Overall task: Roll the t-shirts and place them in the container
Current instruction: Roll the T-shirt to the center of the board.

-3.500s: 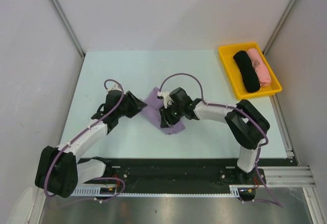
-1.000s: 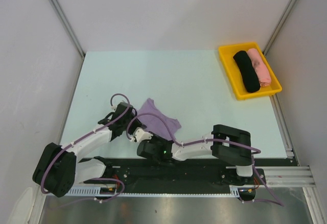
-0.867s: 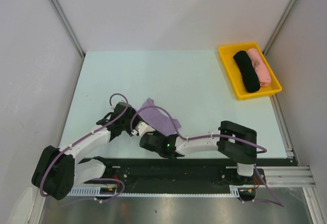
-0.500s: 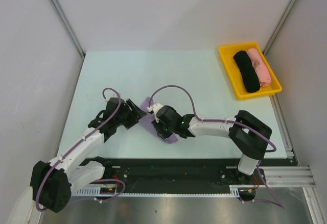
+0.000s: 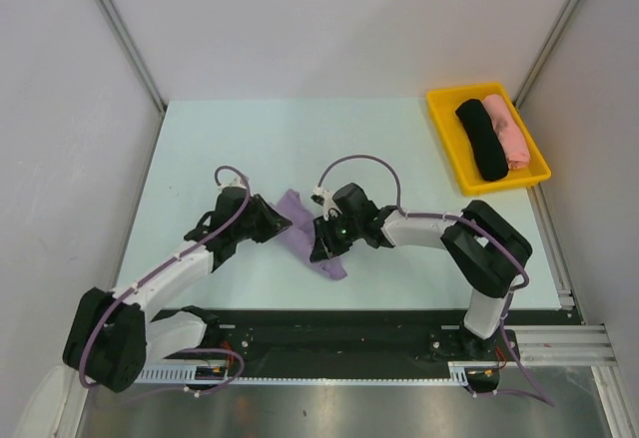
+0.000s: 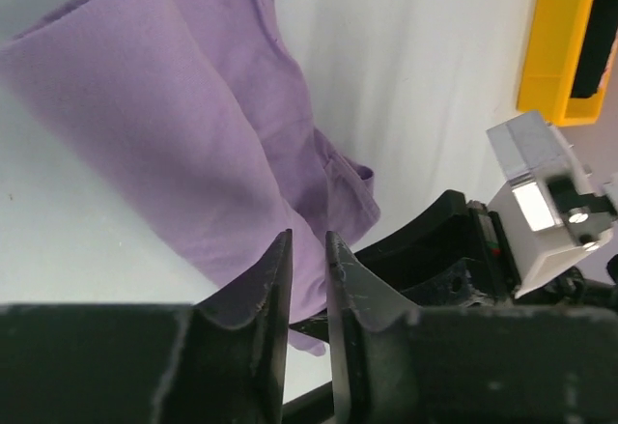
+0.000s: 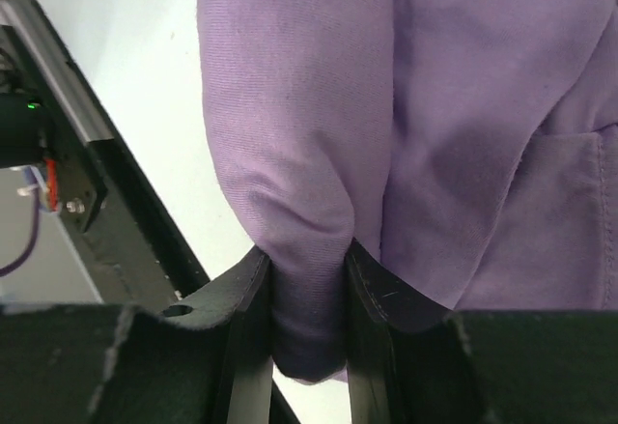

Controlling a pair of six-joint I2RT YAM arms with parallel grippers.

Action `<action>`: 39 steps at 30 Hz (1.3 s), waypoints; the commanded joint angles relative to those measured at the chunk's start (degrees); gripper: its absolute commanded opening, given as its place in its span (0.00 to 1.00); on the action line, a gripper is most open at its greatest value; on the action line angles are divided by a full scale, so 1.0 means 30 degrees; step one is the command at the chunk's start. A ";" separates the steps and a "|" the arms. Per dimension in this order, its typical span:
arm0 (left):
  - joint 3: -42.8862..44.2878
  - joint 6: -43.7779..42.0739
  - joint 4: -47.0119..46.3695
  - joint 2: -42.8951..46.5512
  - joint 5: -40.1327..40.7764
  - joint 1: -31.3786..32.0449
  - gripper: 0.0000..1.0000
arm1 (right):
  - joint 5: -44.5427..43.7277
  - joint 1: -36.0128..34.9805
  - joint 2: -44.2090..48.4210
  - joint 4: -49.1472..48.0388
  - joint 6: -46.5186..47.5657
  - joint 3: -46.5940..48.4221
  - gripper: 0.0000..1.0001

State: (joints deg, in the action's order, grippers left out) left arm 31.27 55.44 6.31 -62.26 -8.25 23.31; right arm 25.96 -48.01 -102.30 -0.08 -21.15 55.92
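Looking down from above, two of the t-shirts, the black t-shirt (image 5: 481, 139) and the pink t-shirt (image 5: 507, 131), lie as tight rolls side by side in the yellow tray (image 5: 439, 124) at the far right corner of the tabletop (image 5: 300, 139). That part looks done. The lavender t-shirt (image 5: 296, 211) lies near the front edge as a long, bunched strip, with the left end effector (image 5: 275, 220) at its left side and the right end effector (image 5: 321, 238) on its middle.

From the left wrist, the left end effector (image 6: 307, 240) has its fingers drawn close, with only a slim gap between them. Lavender cloth (image 6: 174, 144) shows in that gap, but I cannot tell whether any of it is actually caught. The shirt runs away as a loose, doubled fold, with the other arm's black end just beyond it.

From the right wrist, the right end effector (image 7: 307, 260) is plainly pinching a thick fold of the lavender t-shirt (image 7: 463, 105), and the cloth bulges out above the fingers.

My guess is that the last shirt is only gathered lengthwise and not yet rolled. It would need flattening, rolling end to end, and then carrying to the tray.
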 commanded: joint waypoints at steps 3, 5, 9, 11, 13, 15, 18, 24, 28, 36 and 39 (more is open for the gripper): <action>0.0037 -0.0316 -0.3271 -0.2271 -0.0911 0.0316 0.18 | 0.2479 0.0914 -0.0996 -0.1144 -0.1592 -0.0622 0.28; 0.0066 -0.0287 -0.3856 -0.3060 -0.0911 0.0374 0.17 | 0.2832 0.1206 -0.1055 -0.1263 -0.1798 -0.0681 0.28; 0.0270 -0.0287 -0.4621 -0.4612 -0.1117 0.0462 0.14 | 0.2716 0.1383 -0.1027 -0.1147 -0.1799 -0.0769 0.35; 0.0505 -0.0287 -0.4854 -0.5259 -0.1204 0.0550 0.11 | 0.2074 0.1413 -0.0618 -0.0971 -0.1624 -0.0798 0.40; 0.0651 -0.0257 -0.5176 -0.6051 -0.1263 0.0608 0.10 | 0.1286 0.1355 -0.0238 -0.0620 -0.1448 -0.0799 0.46; 0.0710 -0.0199 -0.5324 -0.6490 -0.1263 0.0755 0.09 | 0.0464 0.1297 0.0611 -0.0183 -0.1126 -0.0828 0.55; 0.0886 -0.0169 -0.5441 -0.7311 -0.1293 0.0843 0.08 | -0.1935 0.0917 0.2075 0.0866 -0.0542 -0.0828 0.66; 0.1266 -0.0257 -0.5413 -0.8513 -0.1410 0.1019 0.07 | -1.1423 -0.2594 0.5325 0.2222 0.1944 -0.0799 0.77; 0.1560 -0.0316 -0.5237 -0.9012 -0.1468 0.1077 0.07 | -1.5502 -0.4970 0.5361 0.1725 0.3702 -0.0682 0.78; 0.2087 -0.0433 -0.4798 -0.9598 -0.1526 0.1078 0.07 | -1.9864 -0.7990 0.1908 0.1783 0.6987 0.1278 0.77; 0.2146 -0.0404 -0.4797 -0.9599 -0.1527 0.1107 0.07 | -2.0690 -0.8342 0.0441 0.2047 0.7575 0.1924 0.77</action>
State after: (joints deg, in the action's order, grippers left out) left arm 36.69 55.44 -11.03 -90.02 -12.40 26.00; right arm -27.03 -71.35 -97.17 5.80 -3.79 57.69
